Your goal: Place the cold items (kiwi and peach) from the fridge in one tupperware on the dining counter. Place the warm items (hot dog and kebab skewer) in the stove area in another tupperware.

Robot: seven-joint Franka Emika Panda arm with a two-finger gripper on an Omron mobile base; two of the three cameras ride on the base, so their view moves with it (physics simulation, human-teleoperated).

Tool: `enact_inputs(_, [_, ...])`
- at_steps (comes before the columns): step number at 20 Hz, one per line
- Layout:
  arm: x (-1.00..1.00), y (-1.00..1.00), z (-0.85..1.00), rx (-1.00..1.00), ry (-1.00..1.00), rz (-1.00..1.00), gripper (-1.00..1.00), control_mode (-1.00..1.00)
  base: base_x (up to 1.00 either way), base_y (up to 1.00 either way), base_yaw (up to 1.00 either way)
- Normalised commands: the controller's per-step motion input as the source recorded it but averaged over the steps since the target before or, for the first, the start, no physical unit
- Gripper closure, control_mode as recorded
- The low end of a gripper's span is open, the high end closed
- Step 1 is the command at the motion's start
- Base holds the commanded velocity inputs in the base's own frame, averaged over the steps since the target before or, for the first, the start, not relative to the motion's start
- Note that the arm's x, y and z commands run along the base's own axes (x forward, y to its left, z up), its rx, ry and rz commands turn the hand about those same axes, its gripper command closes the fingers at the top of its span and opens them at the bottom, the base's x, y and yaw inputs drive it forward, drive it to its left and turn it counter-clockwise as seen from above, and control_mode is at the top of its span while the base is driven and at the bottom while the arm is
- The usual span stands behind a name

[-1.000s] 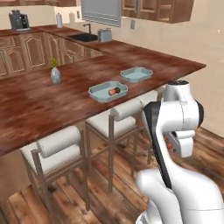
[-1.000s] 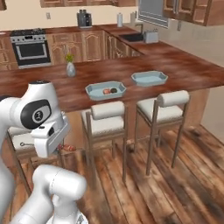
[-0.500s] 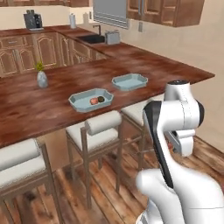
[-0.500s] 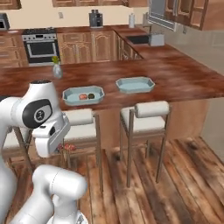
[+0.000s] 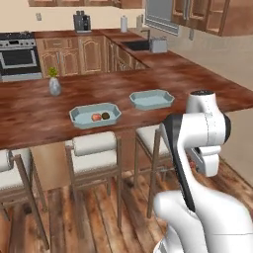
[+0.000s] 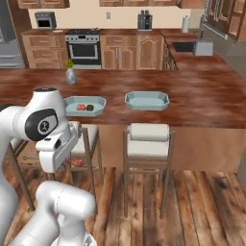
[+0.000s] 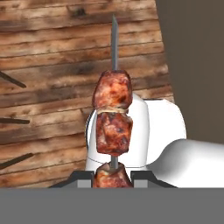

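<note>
In the left base view, two pale blue tupperware trays sit apart on the dark reddish wood dining bench (image 5: 29,111): the nearer tupperware (image 5: 95,114) holds the orange-red peach (image 5: 96,117) and, just beside it, the dark kiwi (image 5: 105,116), while the farther tupperware (image 5: 151,99) looks bare inside. A small vase (image 5: 54,85) with a green sprig stands on the bench behind them, and the stove area (image 5: 19,55) with its steel oven front lies at the back left. In the right base view, the same filled tray (image 6: 84,105) sits left of the bare one (image 6: 147,100), cushioned stools tucked under the bench edge, with the grey fridge (image 6: 9,33) at the far left; a reddish bit below the hand is probably the skewer's meat, though it is too small to be sure. In the hand view, the pincer (image 7: 112,178) is closed on the kebab skewer (image 7: 113,118), its charred meat chunks running up between the fingertips and the metal point standing over plank floor. No readable writing shows anywhere.
</note>
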Motion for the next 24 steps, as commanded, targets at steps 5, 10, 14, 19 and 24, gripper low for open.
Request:
enact_inputs(5, [0.00, 0.00, 0.00, 0.00, 0.00, 0.00, 1.00, 1.00, 0.41, -0.97, 0.50])
enact_inputs(10, [0.00, 0.00, 0.00, 0.00, 0.00, 0.00, 1.00, 1.00, 0.63, -0.84, -0.01])
enact_inputs(14, [0.00, 0.00, 0.00, 0.00, 0.00, 0.00, 1.00, 1.00, 0.45, 0.10, -0.26])
enact_inputs(19, [0.00, 0.00, 0.00, 0.00, 0.00, 0.00, 1.00, 1.00, 0.49, 0.11, -0.22])
enact_inputs(24, [0.00, 0.00, 0.00, 0.00, 0.00, 0.00, 1.00, 1.00, 0.59, 0.06, -0.21])
